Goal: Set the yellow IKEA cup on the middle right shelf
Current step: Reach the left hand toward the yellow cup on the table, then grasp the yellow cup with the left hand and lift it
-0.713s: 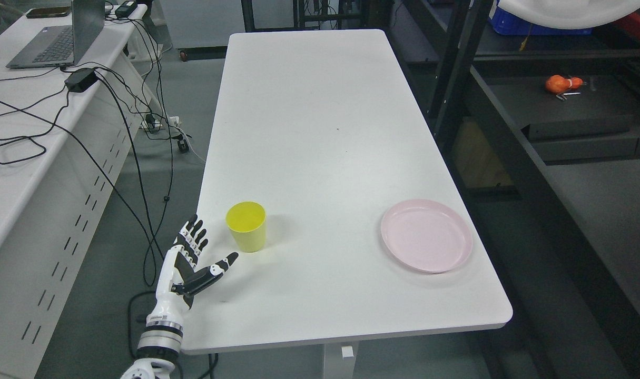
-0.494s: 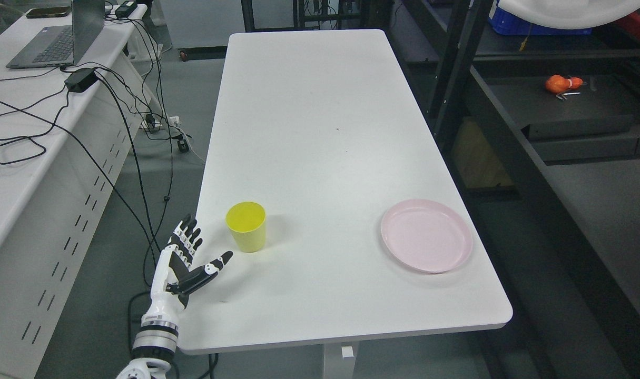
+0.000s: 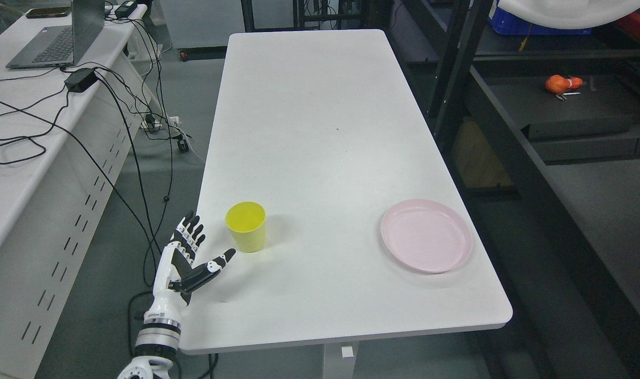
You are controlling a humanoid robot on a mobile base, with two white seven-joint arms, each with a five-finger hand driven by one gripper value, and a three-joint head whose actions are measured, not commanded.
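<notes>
A yellow cup (image 3: 246, 226) stands upright on the white table (image 3: 320, 131) near its front left edge. My left hand (image 3: 193, 252) is open, fingers straight and thumb spread, at the table's left edge just left of and below the cup, not touching it. A dark shelf unit (image 3: 557, 110) stands to the right of the table. My right hand is out of view.
A pink plate (image 3: 426, 235) lies on the table's front right. An orange object (image 3: 561, 83) lies on the dark shelf. A side desk (image 3: 14, 173) at the left holds a laptop (image 3: 56, 37) and trailing cables (image 3: 114, 105).
My left hand drew back slightly to the left and down, then edged up toward the cup again. The cup and plate have not moved.
</notes>
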